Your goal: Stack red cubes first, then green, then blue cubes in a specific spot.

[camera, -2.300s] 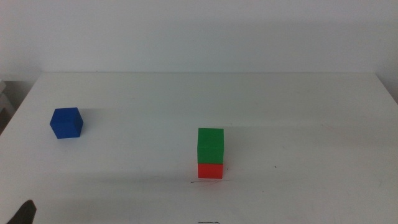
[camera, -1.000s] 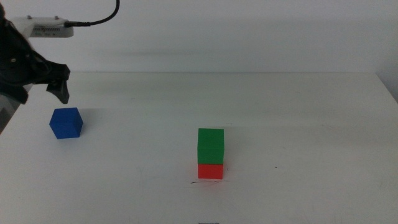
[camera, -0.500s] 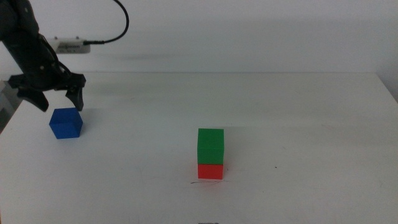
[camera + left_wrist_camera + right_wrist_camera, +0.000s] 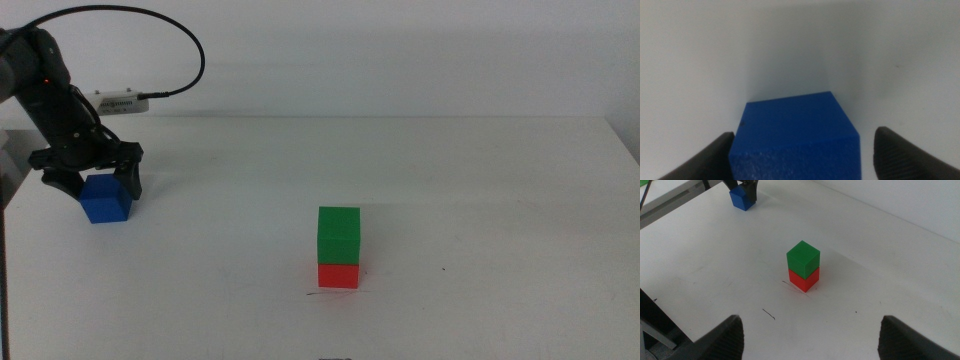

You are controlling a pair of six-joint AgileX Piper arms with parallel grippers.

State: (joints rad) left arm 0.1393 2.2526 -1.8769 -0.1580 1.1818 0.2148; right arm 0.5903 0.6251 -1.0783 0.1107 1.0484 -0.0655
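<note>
While 2.3 s ago the L arm was barely in the middle view, its dark 2-jaw left gripper (image 4: 92,180) has since come in from 9 o'clock and dropped over the small matte deep-blue cube (image 4: 106,198), jaws spread wide w/ 1 on each side of it and a gap showing only on the right side in the wrist view, so open, not clamped yet. Blue cube (image 4: 796,135) sits on the plain white tabletop (image 4: 480,180) at approx 9 o'clock of the table, well apart from the stack; it looks unmoved vs the earlier pics. Small matte bright-green cube (image 4: 339,233) rests squarely atop the small matte bright-red cube (image 4: 338,274), and that 2-cube stack stands just behind the thin dark scribbled mark (image 4: 318,291) at approx 6 o'clock of table centre, same as 2.3 s ago. Meaning for the task: red + green steps look done; blue is the last 1, and the pick is at the pre-grasp stage, next likely a close, lift and carry toward 3 o'clock onto green. Right gripper (image 4: 812,347) waits high over the near edge, jaws wide apart, holding nothing, looking down on stack (image 4: 803,266) and blue cube (image 4: 742,198).
</note>
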